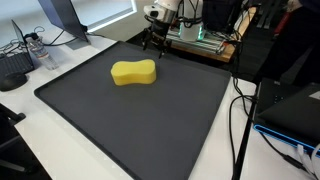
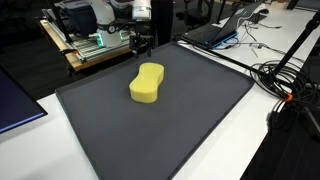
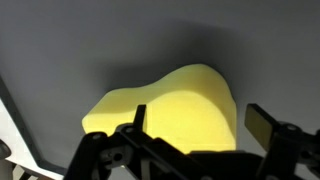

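A yellow, peanut-shaped sponge point(image 1: 134, 72) point(image 2: 147, 83) lies flat on a dark grey mat point(image 1: 150, 125) point(image 2: 190, 120), toward its far half. In both exterior views my gripper point(image 1: 155, 38) point(image 2: 143, 40) hangs over the mat's far edge, a short way from the sponge and not touching it. In the wrist view the sponge point(image 3: 170, 110) fills the middle of the picture, beyond the gripper point(image 3: 200, 115). The black fingers point(image 3: 262, 122) stand wide apart with nothing between them.
The mat lies on a white table point(image 1: 60, 150). Under the arm stands a wooden stand with a metal frame. Black cables point(image 1: 240, 110) point(image 2: 285, 80) trail along one side of the mat. A laptop point(image 2: 225, 30) and a monitor point(image 1: 60, 20) sit near the edges.
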Available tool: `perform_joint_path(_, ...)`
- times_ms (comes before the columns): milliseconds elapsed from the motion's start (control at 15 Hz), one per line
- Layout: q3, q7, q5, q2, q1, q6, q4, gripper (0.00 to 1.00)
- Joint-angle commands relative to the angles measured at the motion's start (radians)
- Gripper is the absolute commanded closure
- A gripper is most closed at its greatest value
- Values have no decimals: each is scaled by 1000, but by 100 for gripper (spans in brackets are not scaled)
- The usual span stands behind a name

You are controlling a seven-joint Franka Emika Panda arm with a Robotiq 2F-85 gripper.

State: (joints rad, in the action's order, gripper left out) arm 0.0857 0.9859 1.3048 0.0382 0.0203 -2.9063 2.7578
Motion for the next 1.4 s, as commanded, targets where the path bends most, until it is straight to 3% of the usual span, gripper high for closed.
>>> perform_joint_path(0, 62, -40, -1, -10, 51, -87, 0, 0)
perform_joint_path(67, 37, -23, 0, -4, 30, -45, 0, 0)
perform_joint_path(467, 73, -65, -33, -15, 59, -89, 0, 0)
perform_joint_path(667, 143, -276, -133, -116, 108, -340, 2, 0)
perform_joint_path(800, 158, -320, -166, -202, 155, -468, 3, 0)
perform_joint_path(933, 147, -280, -97, -268, 248, -576, 3, 0)
perform_joint_path(1133, 129, -100, 132, -346, 401, -706, -42, 0)
perform_joint_path(1333, 158, 106, 365, -386, 461, -843, -119, 0)
